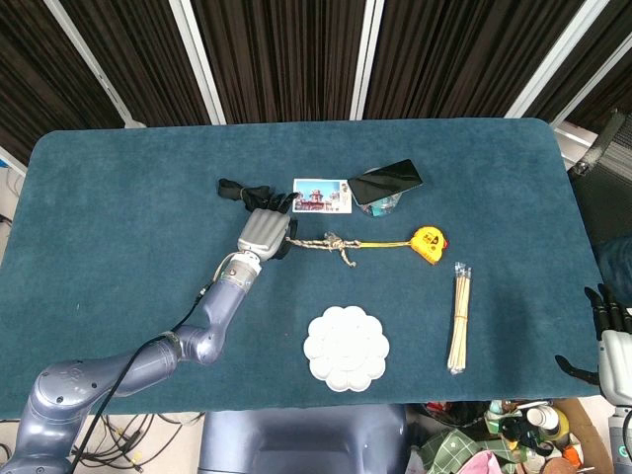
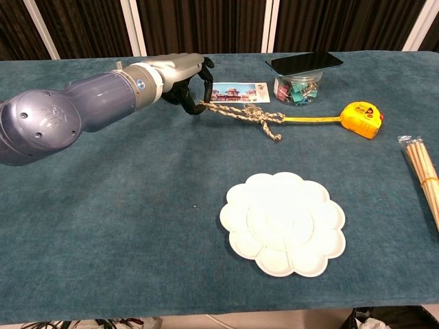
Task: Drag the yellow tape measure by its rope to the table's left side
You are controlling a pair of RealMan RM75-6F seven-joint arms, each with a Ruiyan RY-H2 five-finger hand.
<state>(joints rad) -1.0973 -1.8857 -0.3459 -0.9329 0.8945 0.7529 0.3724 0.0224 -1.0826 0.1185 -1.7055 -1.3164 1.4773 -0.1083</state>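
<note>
From the head view, my left hand [image 1: 264, 233] sits near the middle of the table [image 1: 118, 188], fingers curled around the free end of the rope [image 1: 326, 241]. I grip it there because the far end gives the whole line room to pull tight. The rope runs right from my fingers, through a knot, into a thin yellow strip that ends at the tape measure [image 1: 429, 242], which lies right of centre and is not yet on the left side. The line looks nearly straight, so I judge a leftward pull would move the case at once. My right hand [image 1: 614, 341] hangs off the table's right edge, holding nothing, fingers loosely apart. A white palette [image 1: 346, 348] and a bundle of sticks [image 1: 458, 316] lie nearer me, clear of the rope's path.

From the chest view, my left hand [image 2: 180, 79] has its dark fingertips [image 2: 200, 106] hooked around the rope [image 2: 240, 113] just beside a postcard [image 2: 238, 92]. The tape measure [image 2: 361, 118] rests flat on its side. Behind it, a phone [image 2: 304, 62] lies on top of a jar of clips [image 2: 297, 89], well clear.
</note>
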